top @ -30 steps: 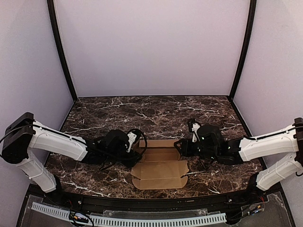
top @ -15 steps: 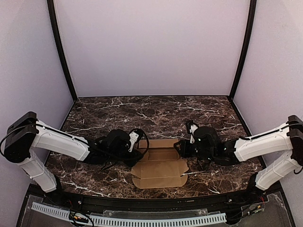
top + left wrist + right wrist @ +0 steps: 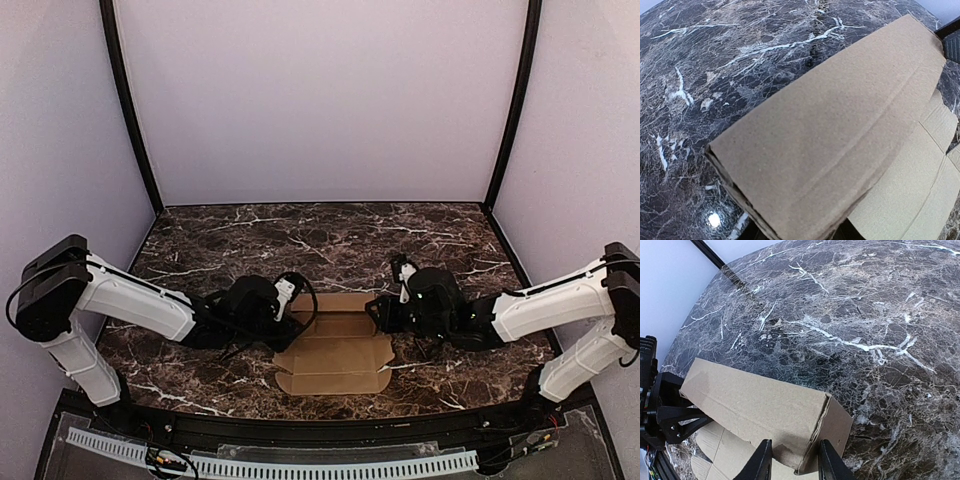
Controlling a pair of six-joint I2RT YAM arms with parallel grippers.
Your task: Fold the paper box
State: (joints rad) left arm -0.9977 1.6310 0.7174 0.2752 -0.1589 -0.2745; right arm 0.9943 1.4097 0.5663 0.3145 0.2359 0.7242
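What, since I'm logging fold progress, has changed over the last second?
Both arms crept slightly inward: the left gripper rightward, the right gripper leftward, and both narrowed onto the ends of the raised far panel of the thin brown cardboard paper box. The box's near edge slid slightly away from the arms. The near panels stayed flat on the dark marble table.

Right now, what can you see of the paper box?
The paper box is thin, creased brown cardboard. Its far part is folded up into a long ridge; the near part lies flat on the table, with small tabbed flaps. The right gripper appears to pinch the ridge's right end; the left gripper is at its left end.
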